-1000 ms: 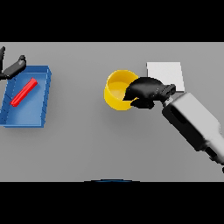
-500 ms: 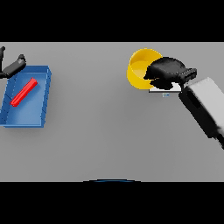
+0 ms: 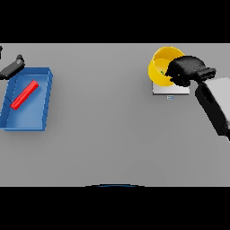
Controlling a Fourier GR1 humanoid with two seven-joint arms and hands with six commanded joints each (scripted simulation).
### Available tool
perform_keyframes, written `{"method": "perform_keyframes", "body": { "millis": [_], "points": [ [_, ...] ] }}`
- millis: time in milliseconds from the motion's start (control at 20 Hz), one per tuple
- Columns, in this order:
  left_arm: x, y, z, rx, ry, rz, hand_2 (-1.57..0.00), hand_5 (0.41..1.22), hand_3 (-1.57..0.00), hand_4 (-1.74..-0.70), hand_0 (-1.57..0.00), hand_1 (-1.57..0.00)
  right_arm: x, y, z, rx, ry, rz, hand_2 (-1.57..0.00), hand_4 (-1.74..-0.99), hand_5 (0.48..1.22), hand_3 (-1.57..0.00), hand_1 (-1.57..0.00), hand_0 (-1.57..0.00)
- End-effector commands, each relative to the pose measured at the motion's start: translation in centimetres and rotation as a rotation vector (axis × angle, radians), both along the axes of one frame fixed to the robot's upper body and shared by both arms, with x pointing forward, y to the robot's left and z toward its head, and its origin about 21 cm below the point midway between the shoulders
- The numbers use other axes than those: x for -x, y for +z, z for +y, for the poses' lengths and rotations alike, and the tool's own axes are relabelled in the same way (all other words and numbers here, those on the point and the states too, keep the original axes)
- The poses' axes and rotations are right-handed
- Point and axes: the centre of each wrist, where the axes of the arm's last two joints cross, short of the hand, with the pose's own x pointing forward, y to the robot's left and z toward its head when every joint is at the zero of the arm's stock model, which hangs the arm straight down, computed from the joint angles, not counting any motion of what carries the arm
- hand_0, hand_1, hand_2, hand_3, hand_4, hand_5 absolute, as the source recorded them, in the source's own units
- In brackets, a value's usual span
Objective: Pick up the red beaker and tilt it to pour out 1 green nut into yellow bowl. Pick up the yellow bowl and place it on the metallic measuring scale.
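Note:
The yellow bowl (image 3: 161, 63) is at the far right, over the metallic measuring scale (image 3: 170, 90), tilted toward me, with a small green nut (image 3: 162, 72) inside. My right hand (image 3: 185, 69) is shut on the bowl's right rim, its fingers curled over the edge. Whether the bowl rests on the scale or hangs just above it I cannot tell. A red beaker (image 3: 24, 95) lies on its side in the blue tray (image 3: 46, 102) at the left. My left hand (image 3: 12, 68) shows at the far left edge, just behind the tray, holding nothing.
The blue tray stands near the table's left edge. The scale has a small display tab (image 3: 170, 97) on its near side. My right forearm (image 3: 216, 104) slants in from the right edge.
My right hand carried the yellow bowl from the table's middle right, farther back and to the right, onto the spot of the scale. The left hand and the tray stayed put.

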Motion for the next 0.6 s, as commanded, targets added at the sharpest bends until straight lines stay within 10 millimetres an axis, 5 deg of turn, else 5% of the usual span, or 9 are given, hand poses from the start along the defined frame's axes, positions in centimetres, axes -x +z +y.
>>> {"method": "perform_keyframes", "body": {
  "millis": [0,400,550],
  "points": [
    [0.2,-0.4,0.2,-0.003,0.002,0.010,0.00,0.771,0.00,-0.83,0.00,0.00,-0.1,-0.2,-0.4,-0.001,-0.002,-0.001,-1.48,-1.729,1.221,-1.51,-1.41,-1.53],
    [0.3,-0.2,0.4,-0.008,0.019,0.034,0.00,0.786,0.00,-0.84,0.00,0.00,-0.6,-2.2,-1.5,0.038,-0.054,0.033,-1.32,-1.730,1.221,-1.56,-1.20,-1.39],
    [-0.1,-0.1,0.8,-0.002,0.020,0.025,0.00,0.771,0.00,-0.84,0.00,0.00,-0.9,-1.7,-1.5,0.008,-0.063,0.033,-1.40,-1.728,1.221,-1.54,-1.23,-1.42]
  ]
}}
